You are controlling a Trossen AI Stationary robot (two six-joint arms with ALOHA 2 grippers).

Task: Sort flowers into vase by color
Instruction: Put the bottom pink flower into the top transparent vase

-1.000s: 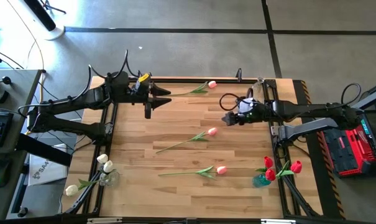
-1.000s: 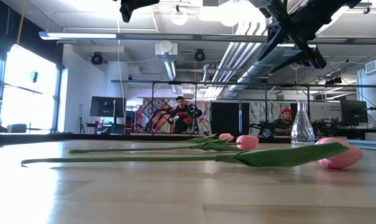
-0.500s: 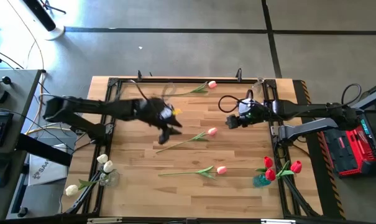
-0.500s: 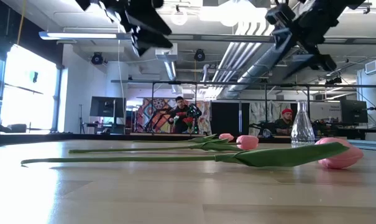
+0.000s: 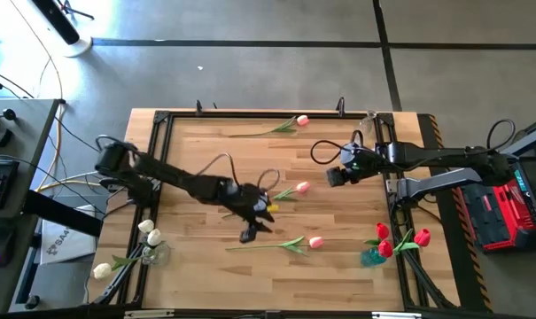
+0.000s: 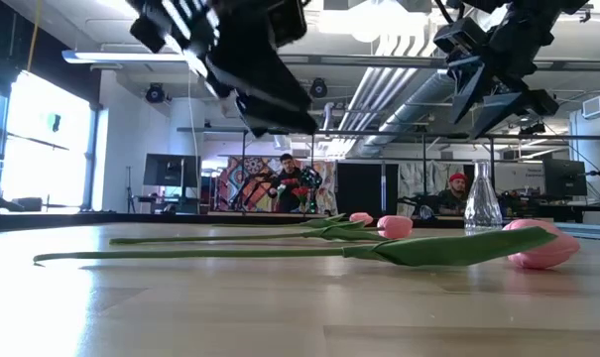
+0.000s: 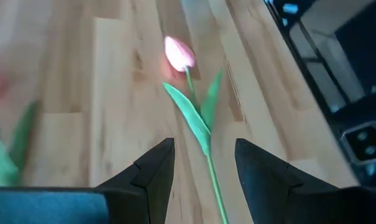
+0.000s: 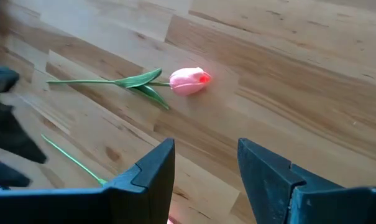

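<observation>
Above the pink tulip (image 5: 314,241) lying nearest the red-flower vase (image 5: 372,257), stem running away from that vase, the left gripper (image 5: 252,232) is held open, empty; the right gripper (image 5: 336,176) is also open and empty, but away from that tulip.

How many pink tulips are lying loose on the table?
3. One pink tulip lies at the table's far edge, one near the middle, and one nearer the front. None looks hidden, though the left arm covers part of the middle stem.

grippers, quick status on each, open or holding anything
Left gripper: open, holding nothing, above a pink tulip.
Right gripper: open, holding nothing.
</observation>
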